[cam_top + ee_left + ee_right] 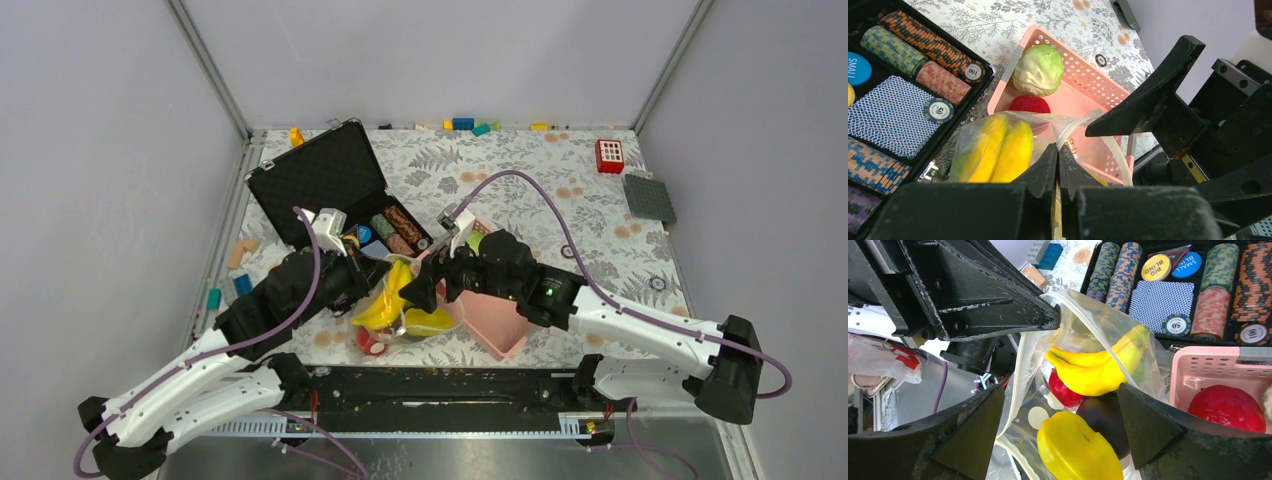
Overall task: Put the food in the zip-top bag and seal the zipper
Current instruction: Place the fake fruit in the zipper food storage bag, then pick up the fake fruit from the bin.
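Pinching the zip-top bag (1070, 125) rim, left gripper (1058, 149) jaws press together; right gripper (1059, 392) gapes. Inside, bananas (388, 298) run 12-to-6; pink basket (505, 328) at 3 o'clock.

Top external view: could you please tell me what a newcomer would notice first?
The clear bag near the table's front edge, with yellow bananas inside; the left gripper pinches its edge and the right gripper hangs open around it. Beside it a pink basket holds a cabbage and an apple, with an open case of poker chips farther back.
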`<state>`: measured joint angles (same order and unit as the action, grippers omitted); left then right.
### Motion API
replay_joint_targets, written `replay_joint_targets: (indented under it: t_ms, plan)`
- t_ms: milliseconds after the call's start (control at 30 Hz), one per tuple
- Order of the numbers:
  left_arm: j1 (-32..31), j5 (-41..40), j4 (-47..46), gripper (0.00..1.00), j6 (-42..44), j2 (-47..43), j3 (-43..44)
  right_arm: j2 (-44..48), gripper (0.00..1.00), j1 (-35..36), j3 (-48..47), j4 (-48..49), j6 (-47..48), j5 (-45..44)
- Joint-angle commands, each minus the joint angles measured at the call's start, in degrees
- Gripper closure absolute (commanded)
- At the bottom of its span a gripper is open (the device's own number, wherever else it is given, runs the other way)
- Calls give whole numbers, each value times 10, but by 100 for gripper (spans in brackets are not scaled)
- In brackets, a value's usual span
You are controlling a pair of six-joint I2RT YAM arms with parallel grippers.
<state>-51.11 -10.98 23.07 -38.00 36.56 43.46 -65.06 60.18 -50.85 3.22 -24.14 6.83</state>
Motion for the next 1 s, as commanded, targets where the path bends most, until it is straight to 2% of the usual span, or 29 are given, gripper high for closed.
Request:
replay_joint_targets:
  t_ms: [0,67,133,267,333,467,967]
  plan:
    - [-1,-13,-22,100,0,-7,0,33,5,4,-10,2,16,-38]
    - [-1,-32,-7,100,1,-13,3,60,1,3,0,-4,9,-73]
    - [-1,-63,22,100,2,-23,8,86,0,3,9,-20,5,-136]
    - [-1,-140,82,100,-3,-53,18,123,0,-9,7,-120,-38,-273]
    - [0,-159,106,100,-7,-69,17,127,0,-34,3,-181,-82,-300]
    - [-1,-172,130,100,-23,-96,5,97,0,-101,18,-246,-162,-253]
    - [-1,-168,138,100,-38,-133,-8,-181,0,-112,-26,-188,-302,-192]
